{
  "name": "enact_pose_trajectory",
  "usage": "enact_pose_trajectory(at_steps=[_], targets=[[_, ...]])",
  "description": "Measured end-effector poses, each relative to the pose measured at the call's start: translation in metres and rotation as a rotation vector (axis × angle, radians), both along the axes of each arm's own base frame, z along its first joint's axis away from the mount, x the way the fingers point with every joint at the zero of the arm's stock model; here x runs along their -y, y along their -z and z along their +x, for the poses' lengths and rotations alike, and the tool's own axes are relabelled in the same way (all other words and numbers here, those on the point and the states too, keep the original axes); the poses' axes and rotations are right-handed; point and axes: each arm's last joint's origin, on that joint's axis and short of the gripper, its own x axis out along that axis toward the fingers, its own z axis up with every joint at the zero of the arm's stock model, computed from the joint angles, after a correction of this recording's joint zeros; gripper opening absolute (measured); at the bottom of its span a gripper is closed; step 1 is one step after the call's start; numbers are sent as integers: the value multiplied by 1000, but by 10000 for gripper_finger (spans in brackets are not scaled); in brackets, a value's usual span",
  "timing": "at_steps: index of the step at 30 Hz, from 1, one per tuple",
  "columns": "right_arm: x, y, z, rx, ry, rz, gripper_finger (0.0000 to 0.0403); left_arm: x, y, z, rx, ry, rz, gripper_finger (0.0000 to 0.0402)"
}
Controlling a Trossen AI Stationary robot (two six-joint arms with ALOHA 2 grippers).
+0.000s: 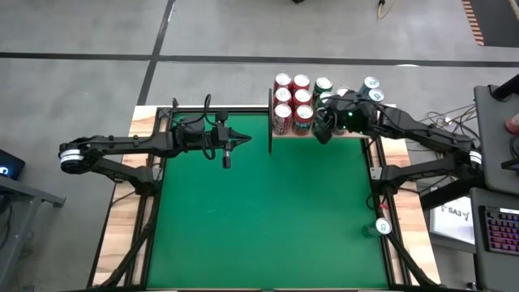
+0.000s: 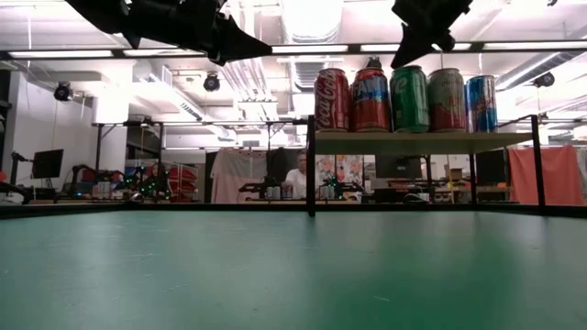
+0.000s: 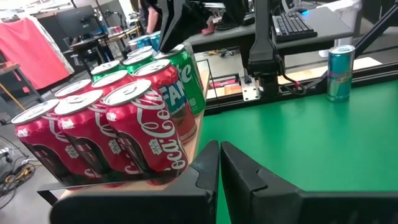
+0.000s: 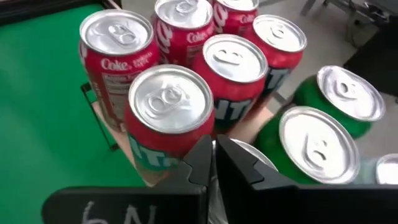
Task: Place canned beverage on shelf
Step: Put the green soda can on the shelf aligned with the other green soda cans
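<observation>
Shelf (image 1: 324, 135) stands at the far edge of the desk (image 1: 259, 211), right of centre, already carrying a block of upright cans: red cans (image 1: 292, 101) on its left part, green cans (image 1: 324, 88) beside them, blue ones toward the right end.

Right gripper (image 1: 323, 134) hangs over the shelf's near edge, above the can tops. Jaws closed together, nothing between them (the wrist view shows the two fingers meeting over a silver lid, holding no can).

Left gripper (image 1: 243, 139) hovers above the desk's far edge, left of the shelf and apart from it. Jaws likewise pressed shut and empty, pointing toward the shelf's left end.

One can not yet shelved: a slim teal can (image 1: 383, 228) standing upright at the right edge of the desk, toward the near corner, well apart from the shelf.

Relation that matters: the teal can lies on the right arm's side, back along that arm toward the near edge from its jaws; its long axis is vertical. The right arm is clearly the nearer. Judgement: the jaws would need to open and approach from the side or top, then carry it to the shelf's right part, where space looks likeliest.
</observation>
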Motion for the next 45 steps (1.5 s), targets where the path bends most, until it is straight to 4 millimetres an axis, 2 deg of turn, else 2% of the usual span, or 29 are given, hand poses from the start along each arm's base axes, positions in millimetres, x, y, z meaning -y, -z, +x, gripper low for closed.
enact_pose_trajectory(at_steps=[6,17,31,39,45], targets=[[2,3,5,-11,-3,3,12,0,0,0,1,-1,-4,0],[-3,-4,-6,7,-15,-7,12,0,0,0,3,-1,-3,0],[-4,-7,-10,25,-15,-14,12,0,-1,0,6,-1,-2,0],[-13,-9,-15,65,-180,102,12,0,-1,0,6,-1,-2,0],[-15,1,-24,-32,-124,186,12,0,-1,0,6,0,2,0]])
